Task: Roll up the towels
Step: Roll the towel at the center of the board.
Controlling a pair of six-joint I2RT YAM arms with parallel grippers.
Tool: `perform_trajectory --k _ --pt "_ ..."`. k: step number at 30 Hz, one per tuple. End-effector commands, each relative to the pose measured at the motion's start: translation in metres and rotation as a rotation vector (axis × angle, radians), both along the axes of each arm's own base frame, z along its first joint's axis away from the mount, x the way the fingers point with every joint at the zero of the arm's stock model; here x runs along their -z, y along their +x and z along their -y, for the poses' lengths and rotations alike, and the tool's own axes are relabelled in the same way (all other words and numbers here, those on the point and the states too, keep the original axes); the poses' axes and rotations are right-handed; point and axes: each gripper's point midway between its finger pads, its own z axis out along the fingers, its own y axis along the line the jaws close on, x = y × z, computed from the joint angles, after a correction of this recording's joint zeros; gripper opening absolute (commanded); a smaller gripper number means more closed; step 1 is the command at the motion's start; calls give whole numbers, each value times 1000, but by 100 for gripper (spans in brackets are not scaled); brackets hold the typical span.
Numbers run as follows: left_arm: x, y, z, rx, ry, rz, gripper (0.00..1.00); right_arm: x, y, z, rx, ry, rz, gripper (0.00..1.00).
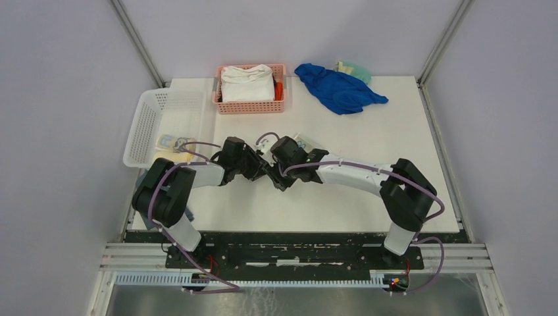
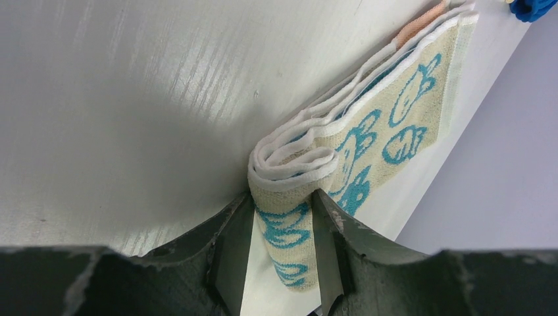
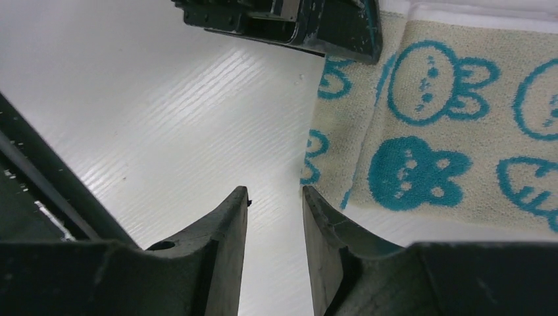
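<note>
A pale towel (image 2: 395, 125) printed with teal rabbit faces lies in a folded strip on the white table. Its near end is curled into a small roll. My left gripper (image 2: 283, 197) is shut on that rolled end, one finger pressing each side. My right gripper (image 3: 276, 194) is open over bare table with nothing between its fingers. The towel's (image 3: 447, 131) edge lies just beside its right finger. In the top view both grippers (image 1: 263, 171) (image 1: 281, 182) meet at the table's middle and hide most of the towel. A rolled yellow towel (image 1: 172, 157) lies in the white basket.
The white basket (image 1: 146, 128) stands at the left edge with a second pale roll (image 1: 172, 141) inside. A pink basket (image 1: 250, 107) at the back holds a thick white folded cloth (image 1: 247, 84). A blue cloth (image 1: 339, 89) lies at the back right.
</note>
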Motion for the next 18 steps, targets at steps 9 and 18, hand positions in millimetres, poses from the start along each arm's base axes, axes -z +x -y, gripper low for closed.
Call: perform_trajectory --k 9,18 --pt "68 -54 -40 -22 236 -239 47 35 31 2 24 -152 122 44" --pt "67 -53 -41 -19 247 -233 47 83 23 35 46 -348 64 44"
